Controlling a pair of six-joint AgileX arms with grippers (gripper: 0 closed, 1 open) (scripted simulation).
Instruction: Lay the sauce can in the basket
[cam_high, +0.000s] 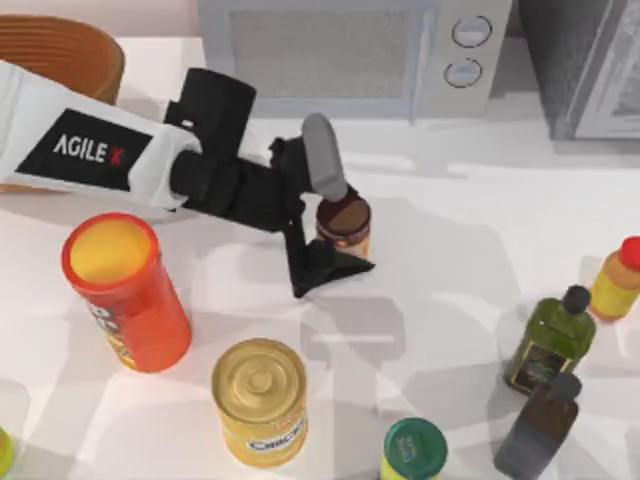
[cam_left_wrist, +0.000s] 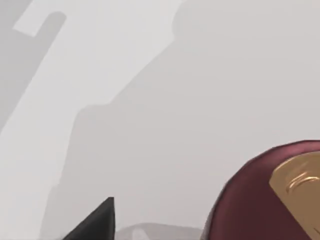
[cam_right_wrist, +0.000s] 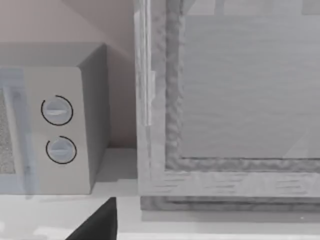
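1. Left gripper (cam_high: 330, 225) reaches from the white AgileX arm at the upper left toward the middle of the table; one grey finger lies over the far side of the sauce can (cam_high: 344, 224) and a black finger sits on its near side, so the fingers flank the can, spread apart and not clamped on it.
2. Standing upright on the white table (cam_high: 450, 250), the sauce can is a short cylinder with a dark brown top, maroon rim and brown-orange label; in the left wrist view its glossy maroon wall and a gold patch (cam_left_wrist: 280, 195) loom close.
3. Woven tan-brown basket (cam_high: 60, 55) with ribbed sides sits at the table's far left corner, partly behind the arm and well apart from the can.
4. Near the left edge stands a tall red-orange tube (cam_high: 125, 290) with a yellow top; just beside it is a yellow can with a ridged gold lid (cam_high: 260, 400).
5. Grey microwave (cam_high: 350, 55) with two round knobs stands at the back.
6. Right gripper's black fingertip (cam_right_wrist: 97, 222) shows in the right wrist view, facing the microwave's knobs and a grey framed panel (cam_right_wrist: 240, 100); I cannot tell its state.
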